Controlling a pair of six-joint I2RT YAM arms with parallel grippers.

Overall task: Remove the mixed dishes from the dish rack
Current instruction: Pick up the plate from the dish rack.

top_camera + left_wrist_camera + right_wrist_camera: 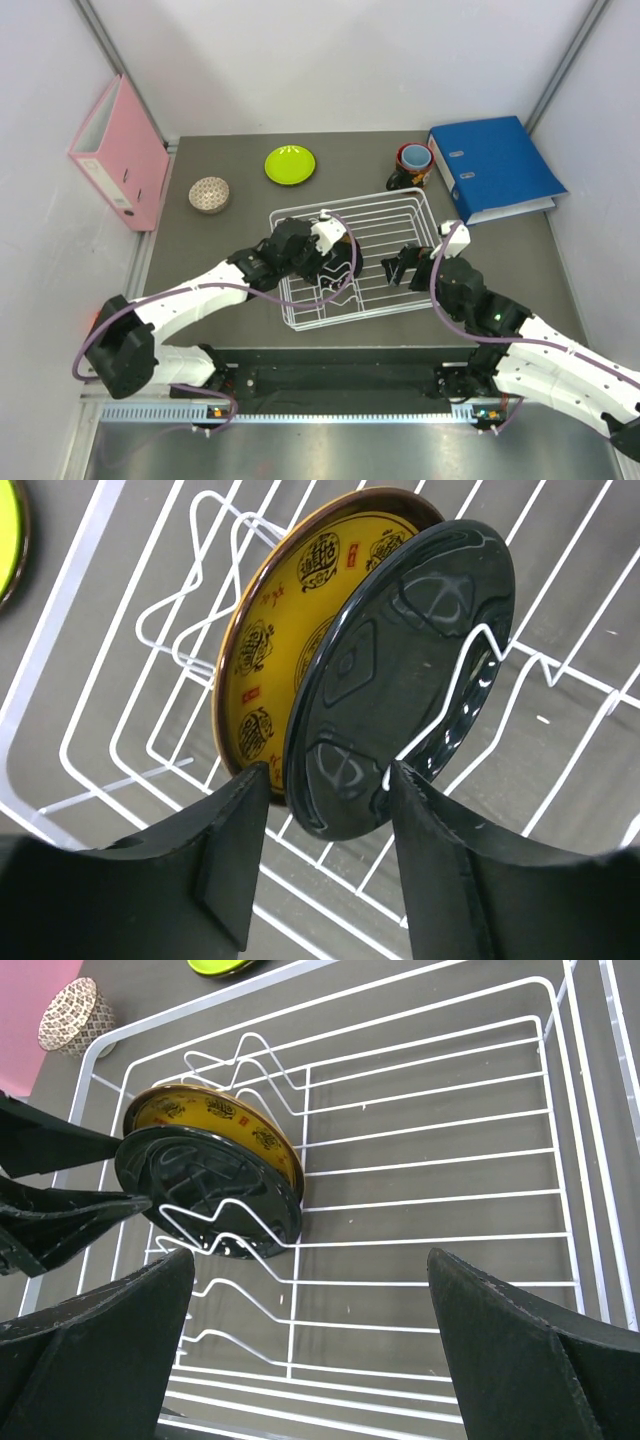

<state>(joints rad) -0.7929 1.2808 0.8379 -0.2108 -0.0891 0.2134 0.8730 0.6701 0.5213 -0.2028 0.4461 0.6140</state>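
Left gripper (325, 772) parted astride glossy black plate (410, 650) fronting yellow ornate plate (285, 640)

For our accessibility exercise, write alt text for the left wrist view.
The open left end effector flanks the lower edge of a glossy black plate, standing on edge before a yellow ornate plate in a white wire dish rack.

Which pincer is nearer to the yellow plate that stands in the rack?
Left. The open left pincer is at the yellow plate's lower edge, with the black dish between its fingers. The open right pincer hovers apart, on the plate's right.
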